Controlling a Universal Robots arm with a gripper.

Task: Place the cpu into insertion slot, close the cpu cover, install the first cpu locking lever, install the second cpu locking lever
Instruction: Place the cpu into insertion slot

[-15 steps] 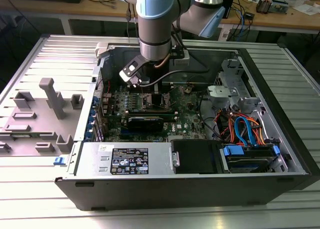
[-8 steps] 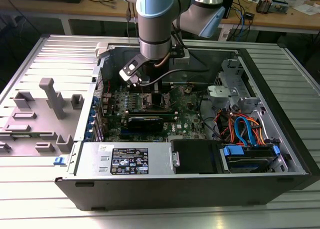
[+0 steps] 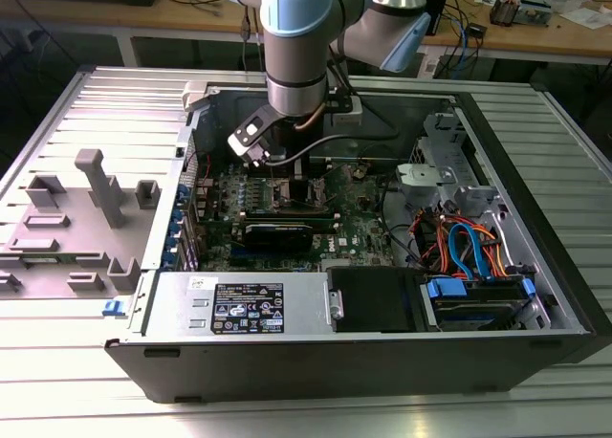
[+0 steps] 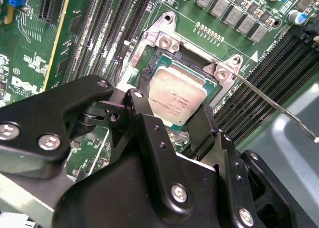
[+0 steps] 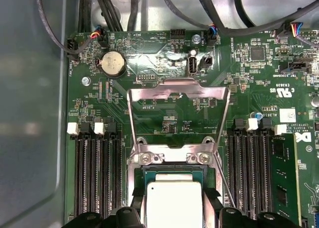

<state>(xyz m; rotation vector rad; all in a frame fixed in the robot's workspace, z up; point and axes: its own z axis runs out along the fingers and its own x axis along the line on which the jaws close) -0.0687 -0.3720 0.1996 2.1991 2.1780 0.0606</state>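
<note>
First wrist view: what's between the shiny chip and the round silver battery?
The open cpu cover, a silvery frame, lies between cpu and battery in the first wrist view.

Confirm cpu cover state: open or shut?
Open. In the first wrist view the cpu cover is swung back off the insertion slot, board showing through its window, and the cpu top is uncovered.
</note>
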